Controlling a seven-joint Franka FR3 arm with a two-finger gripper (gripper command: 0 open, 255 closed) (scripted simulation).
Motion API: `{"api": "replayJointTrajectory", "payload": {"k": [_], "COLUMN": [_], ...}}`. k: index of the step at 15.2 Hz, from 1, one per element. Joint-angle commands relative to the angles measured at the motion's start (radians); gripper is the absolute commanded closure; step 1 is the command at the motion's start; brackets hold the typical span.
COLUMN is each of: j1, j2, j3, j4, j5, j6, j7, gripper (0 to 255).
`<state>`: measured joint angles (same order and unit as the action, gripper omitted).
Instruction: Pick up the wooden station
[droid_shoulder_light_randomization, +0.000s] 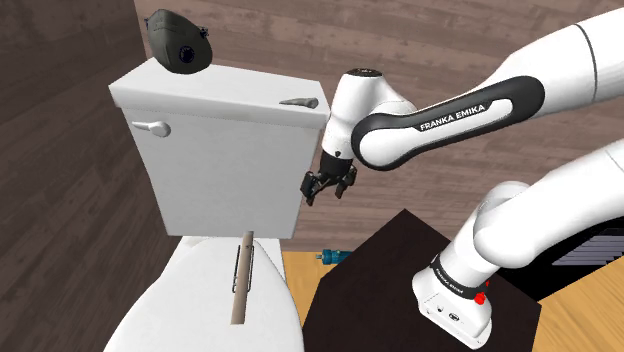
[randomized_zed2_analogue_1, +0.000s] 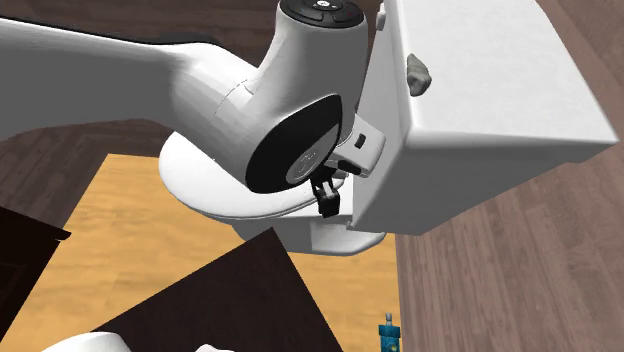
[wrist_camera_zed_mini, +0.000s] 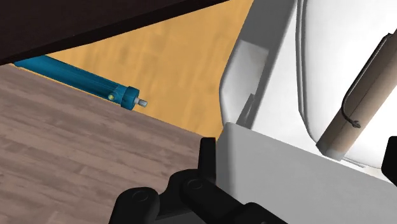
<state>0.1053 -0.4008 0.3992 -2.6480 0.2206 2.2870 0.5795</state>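
Gripper (droid_shoulder_light_randomization: 327, 190): fingers apart, empty; wooden station (droid_shoulder_light_randomization: 243, 278) lies on toilet lid (droid_shoulder_light_randomization: 185, 300). Probably light, rigid, slim; grasp at mid-length, across its width.

A white toilet (droid_shoulder_light_randomization: 225, 190) stands against a wall (droid_shoulder_light_randomization: 60, 150) of dark brown wood planks; its boxy tank backs onto that wall, with a pale flush lever (droid_shoulder_light_randomization: 150, 127) on the front, toward the shoulder view's left; the lid (droid_shoulder_light_randomization: 180, 300) lies below the tank; the floor (droid_shoulder_light_randomization: 305, 280) is warm yellow-orange wood grain; the light is even and soft.
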Motion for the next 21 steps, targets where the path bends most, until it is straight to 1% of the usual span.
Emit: {"api": "replayJointTrajectory", "payload": {"k": [1, 3, 5, 8, 10, 12, 15, 18, 21], "j1": [-0.007, -0.018, -0.032, -0.046, -0.036, -0.006, 0.073, 0.152, 0.226], "j2": [0.075, 0.158, 0.246, 0.390, 0.491, 0.589, 0.726, 0.852, 0.972], "j3": [0.045, 0.091, 0.133, 0.178, 0.182, 0.164, 0.105, 0.046, -0.005], "j4": [0.026, 0.048, 0.077, 0.132, 0.178, 0.231, 0.322, 0.423, 0.535], "j5": [-0.013, -0.042, -0.090, -0.207, -0.308, -0.407, -0.521, -0.594, -0.635], "j6": [0.050, 0.107, 0.160, 0.227, 0.259, 0.279, 0.296, 0.301, 0.298], "j7": [0.072, 0.150, 0.240, 0.399, 0.517, 0.632, 0.773, 0.878, 0.955], "gripper": [0, 0, 0, 0, 0, 0, 0, 0, 0]}}
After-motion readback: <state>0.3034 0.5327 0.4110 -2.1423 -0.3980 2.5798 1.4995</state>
